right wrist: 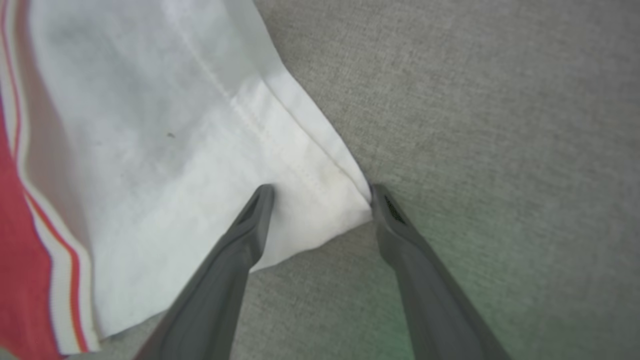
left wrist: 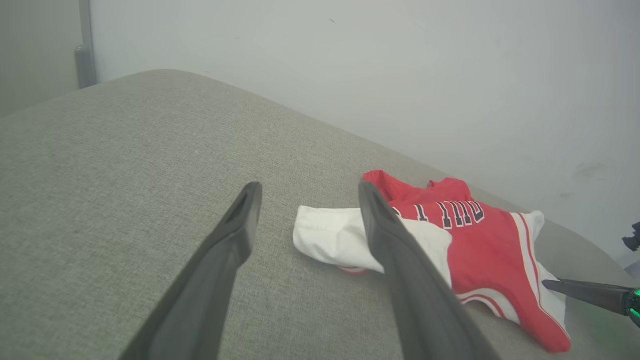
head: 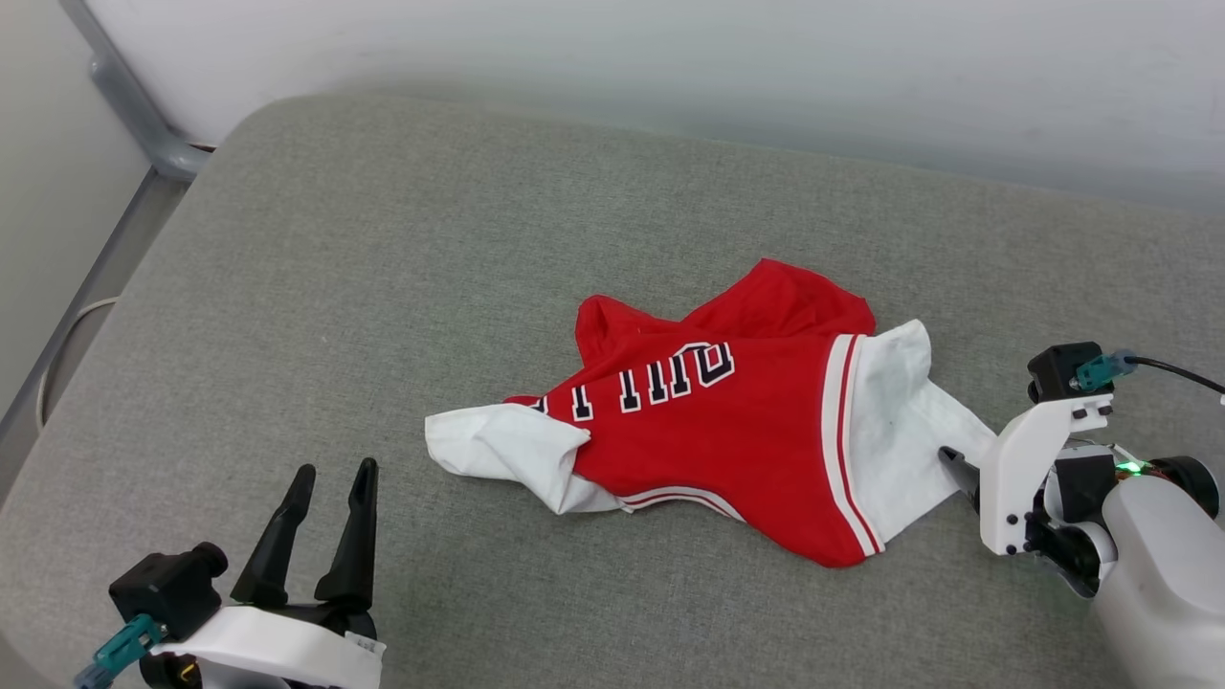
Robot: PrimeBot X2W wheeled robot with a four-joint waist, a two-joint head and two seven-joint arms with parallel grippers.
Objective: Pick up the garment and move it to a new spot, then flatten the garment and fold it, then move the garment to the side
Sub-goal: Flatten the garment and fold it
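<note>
- Garment (head: 727, 431) lies crumpled on the grey padded surface (head: 383, 287), right of the middle in the head view; red body, white sleeves, red-and-white striped trim; black letters with white outlines run across its upper part, upside down from the robot's side, partly lost in a fold.
- One white sleeve (head: 507, 445) is bunched toward the robot's left; the other white sleeve (head: 909, 431) spreads toward the right, its corner pointing at the right arm.
- Right gripper (head: 960, 469) is low at that corner, jaws spread wide and clamping nothing; in the right wrist view one finger (right wrist: 250, 225) lies over the white cloth and the other sits just off the hem on bare grey fabric, so the sleeve corner lies between them.
- Left gripper (head: 335, 471) is at the near left, jaws likewise released and empty, well apart from the shirt; its fingers point toward the bunched sleeve.
- Pale wall (head: 670, 57) stands behind the surface; a grey pipe (head: 134, 105) runs down at the far left; a black cable (head: 1177, 373) trails from the right wrist.
</note>
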